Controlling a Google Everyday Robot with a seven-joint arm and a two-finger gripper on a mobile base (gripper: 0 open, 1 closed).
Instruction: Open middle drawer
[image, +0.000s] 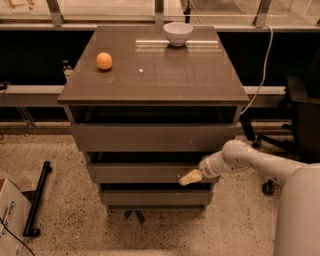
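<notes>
The cabinet has three handleless grey-brown drawer fronts stacked below its top. The middle drawer (140, 173) is the medium one, between the wide top drawer (150, 138) and the small bottom drawer (150, 198). My gripper (189, 178) comes in from the right on a white arm (250, 161). Its yellowish tip sits against the right part of the middle drawer front, at its lower edge. The drawer front is about flush with the bottom drawer.
An orange (104, 61) and a white bowl (178, 33) sit on the cabinet top (160, 75). A black office chair (300, 115) stands to the right. A black stand (37, 200) and a cardboard box (10, 220) lie on the floor at left.
</notes>
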